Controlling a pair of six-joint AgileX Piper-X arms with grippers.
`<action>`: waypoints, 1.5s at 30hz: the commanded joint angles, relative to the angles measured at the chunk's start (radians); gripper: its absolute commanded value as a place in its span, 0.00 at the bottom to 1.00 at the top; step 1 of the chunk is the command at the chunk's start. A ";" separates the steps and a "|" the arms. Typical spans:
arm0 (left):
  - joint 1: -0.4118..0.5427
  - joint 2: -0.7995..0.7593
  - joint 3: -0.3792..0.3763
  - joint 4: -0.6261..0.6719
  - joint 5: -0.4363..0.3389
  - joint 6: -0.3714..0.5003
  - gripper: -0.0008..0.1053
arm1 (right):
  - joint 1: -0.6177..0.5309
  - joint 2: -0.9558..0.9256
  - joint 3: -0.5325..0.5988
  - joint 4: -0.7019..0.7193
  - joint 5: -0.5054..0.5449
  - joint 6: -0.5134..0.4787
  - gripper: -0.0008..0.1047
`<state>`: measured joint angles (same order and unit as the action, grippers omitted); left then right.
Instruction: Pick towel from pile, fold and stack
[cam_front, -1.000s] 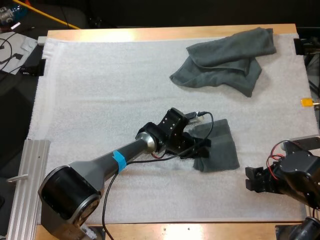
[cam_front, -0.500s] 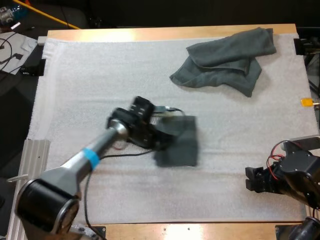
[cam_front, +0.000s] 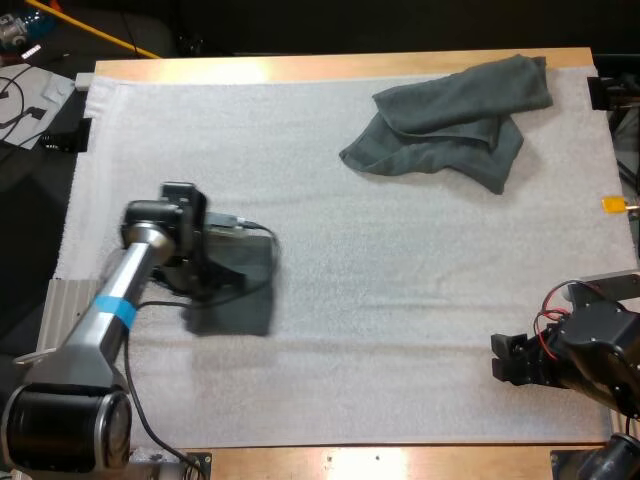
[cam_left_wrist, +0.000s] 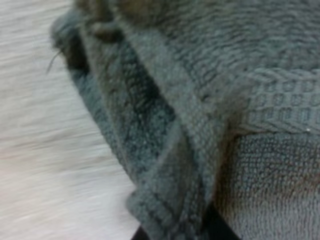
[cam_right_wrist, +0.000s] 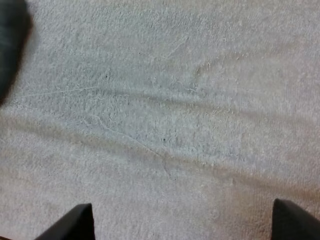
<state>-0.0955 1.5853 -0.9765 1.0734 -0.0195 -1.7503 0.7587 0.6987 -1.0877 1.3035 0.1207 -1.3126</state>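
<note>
Two towels were seen on the white mat (cam_front: 340, 330) of the counter (cam_front: 400, 65). At the left side, the folded towel (cam_front: 238, 298) was held tight in the left claw (cam_front: 207, 270), low over the mat near its left edge. For this step to be done well, the towel should be set down flat with its edges lined up. The claw should be opened only once the towel is resting on the mat. If it is dropped, the fold could be lost. Farther right, at the far side, the crumpled towel (cam_front: 450, 115) was seen lying. At the near right, the right claw (cam_front: 512, 360) was held wide, with nothing in it.
</note>
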 joint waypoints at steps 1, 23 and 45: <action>0.084 -0.020 -0.009 0.009 -0.117 0.030 0.01 | 0.000 -0.003 -0.002 0.007 0.001 -0.002 0.65; 0.190 -0.032 -0.006 0.004 -0.264 0.098 0.15 | 0.002 -0.002 -0.006 -0.004 -0.070 0.004 0.65; 0.190 -0.160 -0.097 0.072 -0.126 0.069 0.64 | -0.001 -0.006 -0.005 -0.001 -0.063 0.000 0.65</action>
<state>0.0947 1.4120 -1.0707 1.1394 -0.0929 -1.6757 0.7587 0.6987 -1.0877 1.2982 0.0482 -1.3097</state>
